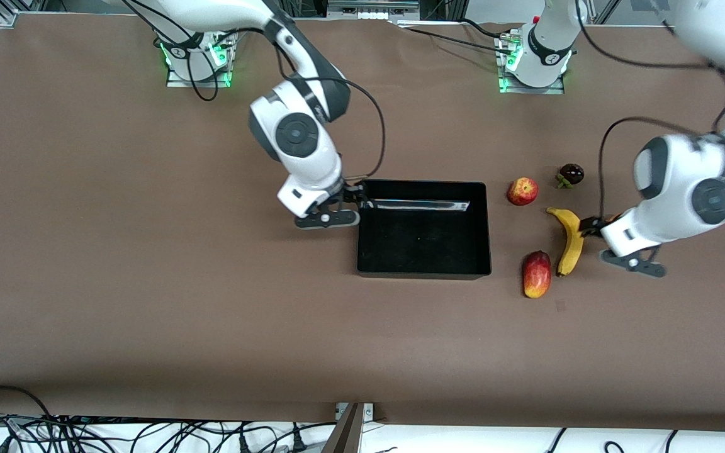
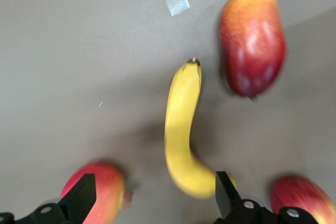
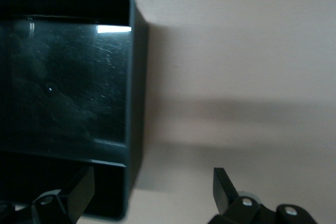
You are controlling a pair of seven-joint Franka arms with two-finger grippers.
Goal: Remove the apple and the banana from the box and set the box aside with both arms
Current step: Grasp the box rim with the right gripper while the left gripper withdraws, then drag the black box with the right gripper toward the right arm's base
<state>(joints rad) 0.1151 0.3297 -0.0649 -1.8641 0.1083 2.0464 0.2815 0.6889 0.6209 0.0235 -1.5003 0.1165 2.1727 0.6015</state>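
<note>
While both arms hang low, one black box (image 1: 424, 229) sits mid-table (nothing inside). Right gripper (image 1: 355, 200), open, straddles the box wall at the right arm's end, gripping nothing. Left gripper (image 1: 589, 226), open, empty, is over one banana (image 1: 570, 239), beside the box toward the left arm's end. One mango (image 1: 537, 274) lies near; two apples (image 1: 522, 191).

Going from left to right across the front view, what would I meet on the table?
right tool at the box's wall → black box → mango → banana → left tool by the banana. The apples and the dark fruit overlap these in order.
</note>
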